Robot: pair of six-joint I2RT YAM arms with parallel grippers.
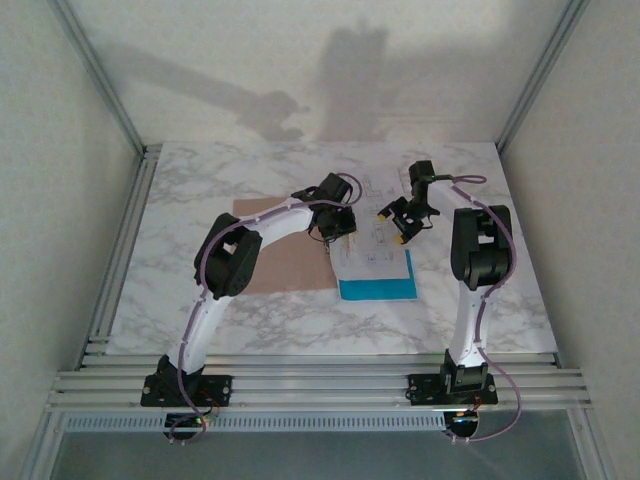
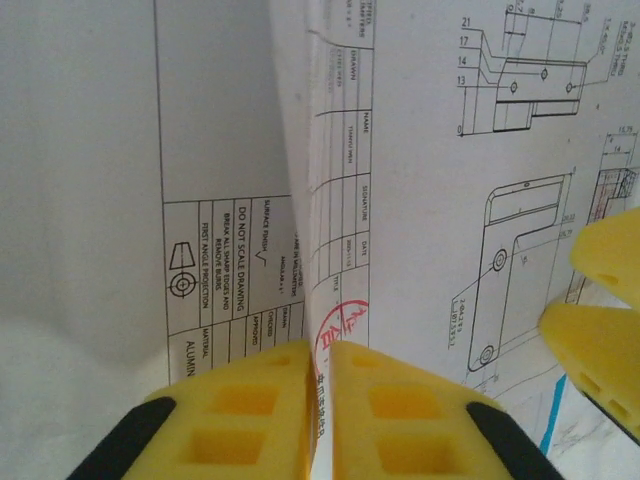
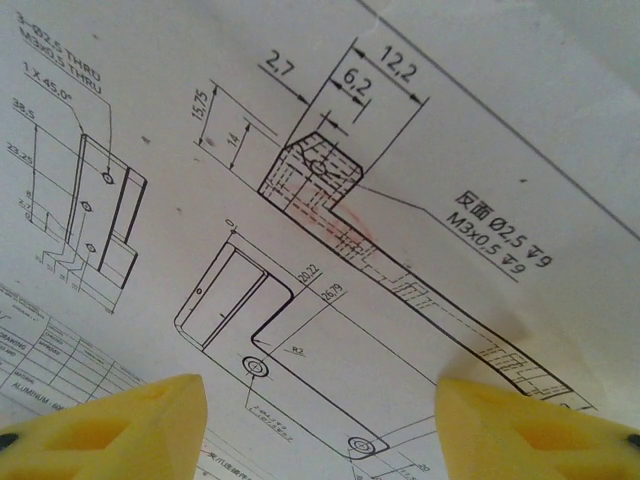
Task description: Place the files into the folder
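The files (image 1: pixel 372 250), white sheets printed with technical drawings, lie at the table's middle over a bright blue sheet (image 1: pixel 378 289). The pinkish-brown folder (image 1: pixel 285 268) lies flat to their left, partly under the left arm. My left gripper (image 1: pixel 340 232) sits at the files' left edge. In the left wrist view the left gripper (image 2: pixel 322 352) is shut on a lifted, curling sheet edge of the files (image 2: pixel 430 200). My right gripper (image 1: pixel 396 226) hovers open just above the files (image 3: pixel 330 200); in its wrist view the right gripper (image 3: pixel 320 440) has nothing between its yellow fingertips (image 3: pixel 150 425).
The marble table (image 1: pixel 230 180) is bounded by aluminium rails at the left (image 1: pixel 120 250) and near edges. The right gripper's yellow fingers (image 2: pixel 600 330) show close by at the right of the left wrist view. White walls enclose the back and sides.
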